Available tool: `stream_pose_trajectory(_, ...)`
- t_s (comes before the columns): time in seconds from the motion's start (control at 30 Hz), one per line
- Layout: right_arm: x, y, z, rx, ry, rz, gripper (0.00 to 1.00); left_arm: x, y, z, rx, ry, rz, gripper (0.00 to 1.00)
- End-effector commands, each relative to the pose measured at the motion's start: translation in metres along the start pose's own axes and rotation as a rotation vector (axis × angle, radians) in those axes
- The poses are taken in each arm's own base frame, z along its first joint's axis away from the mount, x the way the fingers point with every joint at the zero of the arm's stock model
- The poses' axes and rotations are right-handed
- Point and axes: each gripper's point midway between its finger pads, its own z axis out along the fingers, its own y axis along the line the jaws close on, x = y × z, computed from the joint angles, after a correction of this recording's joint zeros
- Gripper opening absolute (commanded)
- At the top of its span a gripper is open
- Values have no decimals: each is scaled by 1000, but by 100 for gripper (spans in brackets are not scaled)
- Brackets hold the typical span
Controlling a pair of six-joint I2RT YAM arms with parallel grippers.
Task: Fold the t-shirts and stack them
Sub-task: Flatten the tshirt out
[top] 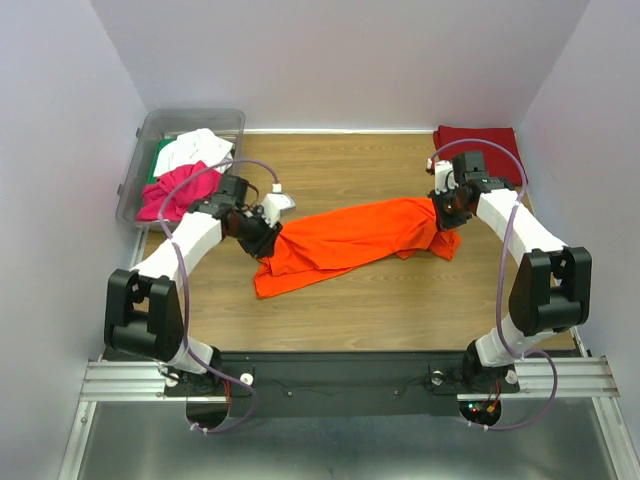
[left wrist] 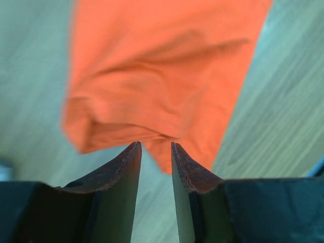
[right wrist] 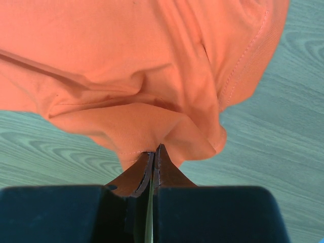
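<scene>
Two grippers sit at opposite ends of one garment. The right gripper (right wrist: 154,152) is clamped tight on a fold of the orange shirt (right wrist: 142,66). The cloth puckers where it leaves the closed tips and fans out ahead of them in deep creases. A stitched hem curves away on the gripper's right side, and bare table (right wrist: 283,131) shows past it.

The left gripper (left wrist: 156,147) has its jaws parted by a narrow gap with nothing between them. A rumpled edge of the orange shirt lies just beyond the tips. Whether it touches them cannot be told. The rest of the cloth runs away ahead of the gripper, with wood showing on either side.

From above, the orange shirt stretches as a long, wrinkled band from one gripper to the other. Its end at the right gripper is held up off the table, and it is broader at the left gripper's end. Beyond the right gripper, in the far corner on its side, a red shirt (top: 476,140) lies flat and apart from the orange one. Beyond the left gripper, at the table's far edge on that side, stands a bin (top: 135,175). It holds a magenta shirt (top: 170,192), a white shirt (top: 197,148) and a bit of a green shirt (top: 160,160), heaped loosely together.
</scene>
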Motion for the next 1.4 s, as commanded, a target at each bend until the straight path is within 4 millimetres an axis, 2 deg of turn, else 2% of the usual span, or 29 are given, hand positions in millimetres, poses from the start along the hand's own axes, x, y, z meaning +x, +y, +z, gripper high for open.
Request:
stream_pose_trajectory(0.0, -23, -4, -12, 15, -94, 5, 1, 15, -22, 18, 29, 62, -3, 41)
stream_pose_trajectory(0.07, -22, -3, -10, 10, -90, 3, 1, 21, -25, 27, 23, 88, -4, 41)
stream_pose_trajectory(0.47, -16, -5, -3, 18, -65, -1, 1, 39, -25, 57, 59, 154, -35, 41)
stream_pose_trajectory(0.63, -15, -6, -2, 23, -63, -2, 1, 50, -25, 65, 65, 182, -40, 41)
stream_pose_trajectory(0.77, -14, -5, -1, 19, -60, -2, 1, 51, -20, 68, 42, 183, -48, 43)
stream_pose_trajectory(0.87, -13, -5, -1, 18, -58, 0, 1, 46, -17, 65, 25, 178, -56, 44)
stream_pose_trajectory(0.93, -14, -4, -3, 17, -64, -1, 1, 34, -15, 58, 12, 155, -45, 45)
stream_pose_trajectory(1.1, -14, -4, -7, 18, -73, 5, 1, 8, -19, 29, 4, 103, -14, 45)
stream_pose_trajectory(1.23, -13, -1, -7, 9, -74, 7, 1, 12, -27, 23, 25, 120, -12, 45)
stream_pose_trajectory(1.37, -12, -1, -7, 7, -73, 7, 1, 20, -31, 24, 32, 140, -15, 45)
